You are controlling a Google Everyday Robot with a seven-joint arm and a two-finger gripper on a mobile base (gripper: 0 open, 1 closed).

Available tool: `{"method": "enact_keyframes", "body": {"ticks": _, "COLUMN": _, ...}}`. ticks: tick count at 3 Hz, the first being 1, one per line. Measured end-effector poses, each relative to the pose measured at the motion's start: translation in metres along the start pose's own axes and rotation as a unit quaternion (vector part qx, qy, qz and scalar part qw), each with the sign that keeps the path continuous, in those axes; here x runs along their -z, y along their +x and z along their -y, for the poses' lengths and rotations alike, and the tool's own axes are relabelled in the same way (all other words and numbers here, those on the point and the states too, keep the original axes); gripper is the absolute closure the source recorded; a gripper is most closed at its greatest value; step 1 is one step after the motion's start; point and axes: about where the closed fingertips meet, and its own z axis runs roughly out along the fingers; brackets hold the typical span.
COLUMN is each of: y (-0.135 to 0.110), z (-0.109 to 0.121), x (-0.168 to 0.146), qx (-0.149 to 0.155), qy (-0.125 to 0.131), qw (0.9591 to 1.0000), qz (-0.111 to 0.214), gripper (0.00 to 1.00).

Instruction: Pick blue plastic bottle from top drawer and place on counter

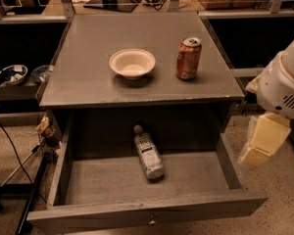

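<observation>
The blue plastic bottle (148,152) lies on its side on the floor of the open top drawer (112,180), cap toward the back, a little left of the middle. The counter (88,77) is the grey top of the cabinet above the drawer. My gripper (261,143) hangs from the white arm (284,82) at the right, outside the drawer's right wall and above the floor, well apart from the bottle. It holds nothing that I can see.
A white bowl (132,62) and a red-orange soda can (188,58) stand on the counter. The drawer's front panel has a small metal knob (150,222). Cables and a stand (24,170) are on the floor at the left. Shelves with clutter run behind.
</observation>
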Motion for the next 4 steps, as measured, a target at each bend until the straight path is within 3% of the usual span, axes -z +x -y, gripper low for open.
{"method": "enact_keyframes", "body": {"ticks": 1, "y": -0.021, "z": 0.008, "x": -0.044, "qx": -0.028, "qy": 0.012, "qw": 0.9995, "qz": -0.002, "gripper": 0.00}}
{"method": "enact_keyframes", "body": {"ticks": 2, "y": -0.021, "z": 0.008, "x": -0.044, "qx": -0.029, "qy": 0.012, "qw": 0.9995, "qz": -0.002, "gripper": 0.00}}
{"method": "enact_keyframes", "body": {"ticks": 4, "y": -0.055, "z": -0.008, "x": -0.074, "qx": -0.040, "qy": 0.000, "qw": 0.9991, "qz": 0.013, "gripper": 0.00}}
